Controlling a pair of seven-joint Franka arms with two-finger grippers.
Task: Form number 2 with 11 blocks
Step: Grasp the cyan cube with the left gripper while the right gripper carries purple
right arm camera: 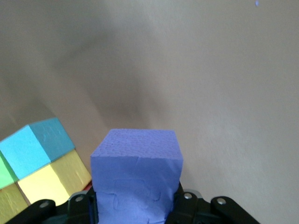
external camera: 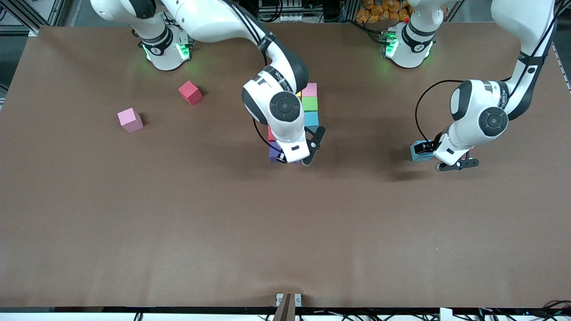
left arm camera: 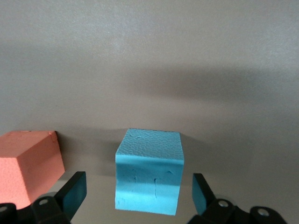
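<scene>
Purple block [right arm camera: 136, 175] sat pinched in the right gripper [right arm camera: 135, 205] beside the number 2 [external camera: 309, 105]; the left gripper [left arm camera: 139, 193], spread, straddled a blue block [left arm camera: 148, 171].

Our right arm reaches to mid-desk, right hand [right arm camera: 135, 205] raised, fingers clamped. Our left arm bends down at its own end, left hand [left arm camera: 138, 191] spread wide, pointing down.

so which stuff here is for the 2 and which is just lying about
For the job:
- started digit
- purple block, held in the shut right gripper beside the digit
- blue block, between the open left gripper's fingers
- orange block
- loose red block
- loose pink block

Lying about:
- nothing visible
</scene>
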